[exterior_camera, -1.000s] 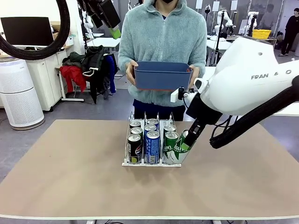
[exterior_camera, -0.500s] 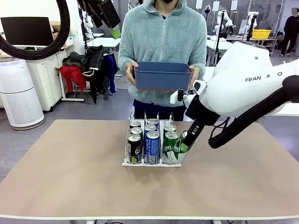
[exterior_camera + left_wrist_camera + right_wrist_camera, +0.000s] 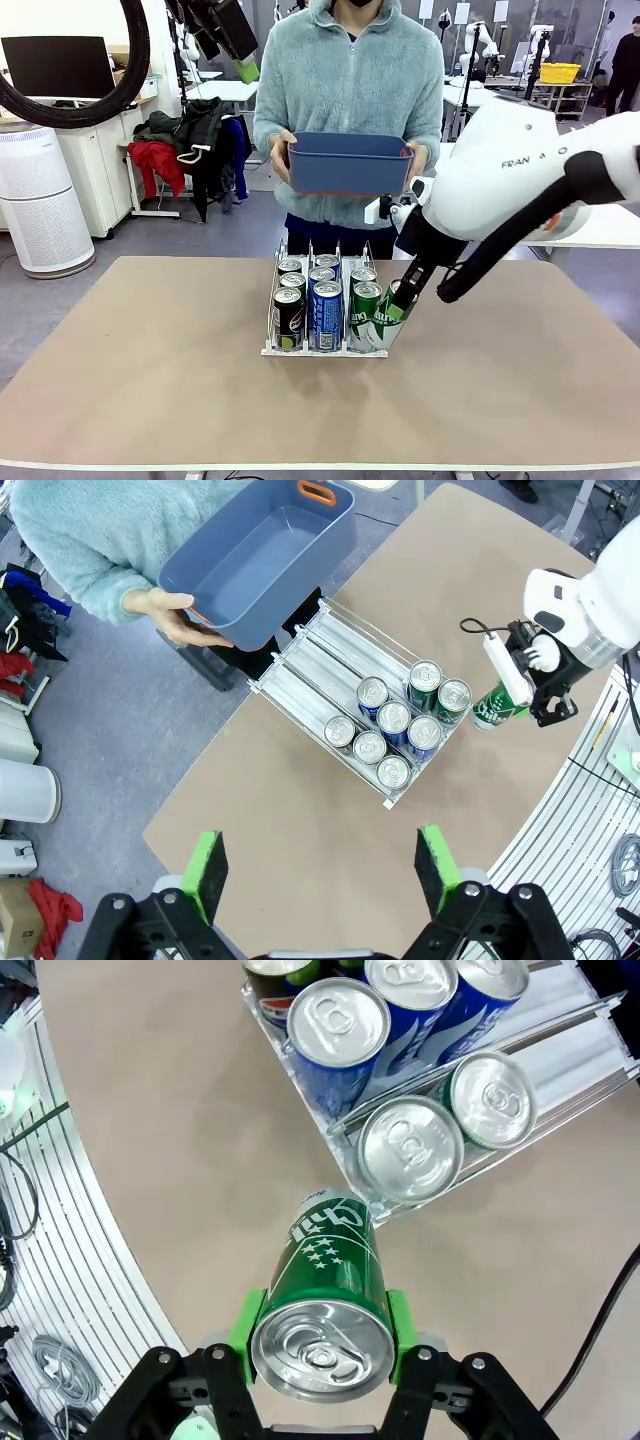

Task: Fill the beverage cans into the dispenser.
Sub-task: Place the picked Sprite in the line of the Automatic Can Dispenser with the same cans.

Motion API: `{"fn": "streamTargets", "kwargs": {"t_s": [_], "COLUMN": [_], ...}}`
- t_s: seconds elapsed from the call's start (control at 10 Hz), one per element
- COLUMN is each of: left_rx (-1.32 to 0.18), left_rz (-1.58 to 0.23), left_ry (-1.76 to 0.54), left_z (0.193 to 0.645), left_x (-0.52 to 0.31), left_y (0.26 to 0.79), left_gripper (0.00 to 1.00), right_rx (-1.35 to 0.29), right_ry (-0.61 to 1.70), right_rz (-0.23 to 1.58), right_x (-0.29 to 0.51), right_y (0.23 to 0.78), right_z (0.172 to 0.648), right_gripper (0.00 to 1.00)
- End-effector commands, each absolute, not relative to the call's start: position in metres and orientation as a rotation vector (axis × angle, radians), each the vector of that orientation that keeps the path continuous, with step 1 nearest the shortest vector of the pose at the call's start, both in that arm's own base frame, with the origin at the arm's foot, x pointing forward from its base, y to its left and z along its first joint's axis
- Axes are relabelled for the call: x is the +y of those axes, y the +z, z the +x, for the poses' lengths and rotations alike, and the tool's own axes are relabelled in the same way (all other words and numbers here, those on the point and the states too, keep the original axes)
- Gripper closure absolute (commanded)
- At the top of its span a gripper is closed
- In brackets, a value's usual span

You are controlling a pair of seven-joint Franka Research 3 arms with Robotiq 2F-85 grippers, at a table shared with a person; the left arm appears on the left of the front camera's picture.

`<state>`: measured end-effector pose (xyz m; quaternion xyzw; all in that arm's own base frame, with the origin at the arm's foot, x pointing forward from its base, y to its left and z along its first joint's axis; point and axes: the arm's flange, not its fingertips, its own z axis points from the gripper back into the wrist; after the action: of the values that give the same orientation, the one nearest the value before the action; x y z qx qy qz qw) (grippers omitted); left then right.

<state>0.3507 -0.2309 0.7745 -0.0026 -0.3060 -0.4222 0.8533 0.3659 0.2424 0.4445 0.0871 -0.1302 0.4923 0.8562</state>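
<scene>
Cans: I count nine. Eight stand in the rack (image 3: 350, 695), three each in the left and middle lanes, two in the right; the ninth is the green can (image 3: 325, 1295) in my right fingers.
Colours: in the front view the left lane holds a black can (image 3: 288, 318) with two more behind it, the middle lane a blue can (image 3: 327, 315) with two behind, the right lane a green one (image 3: 365, 306) with one behind.
Can shape: slim cylinders, painted sides, bare silver tops with pull tabs.
Rack: one, three lanes, clear ribbed floor, thin wire dividers, a raised lip at the near end; the far half of each lane lies bare in the left wrist view.
Held can: tilted, its base at the rack's right front corner, outside the lanes, just beside the front green one.
Right fingers (image 3: 322, 1328): green pads pressed on both sides of the held can near its top, clamped firm.
Left fingers (image 3: 320, 865): spread as wide as I see them go, nothing between them, high above the worktop (image 3: 140, 370) looking down on the rack.
Worktop: one, flat, matte tan.
Bin (image 3: 348, 162): one, dark blue plastic, rectangular with rounded corners and an orange handle insert, held in both hands by the person at the far side; nothing inside that I can see.
</scene>
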Motion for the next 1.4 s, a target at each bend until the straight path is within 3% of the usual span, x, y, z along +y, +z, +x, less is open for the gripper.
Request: {"fn": "streamTargets", "kwargs": {"t_s": [0.0,1.3], "left_rx": [-0.634,-0.634], "left_rz": [-0.003,-0.003], "left_ry": [-0.896,-0.896], "left_z": [0.35,0.35], "left_x": [-0.229,-0.229], "left_y": [0.776,0.776], "left_gripper": [0.0,0.0], "right_rx": [-0.262,-0.468], "right_ry": [1.056,1.109], "right_rz": [0.206,0.257], "right_x": [0.245,0.282], "right_y": [0.455,0.428], "right_z": [0.387,0.442], "right_gripper": [0.42,0.42]}}
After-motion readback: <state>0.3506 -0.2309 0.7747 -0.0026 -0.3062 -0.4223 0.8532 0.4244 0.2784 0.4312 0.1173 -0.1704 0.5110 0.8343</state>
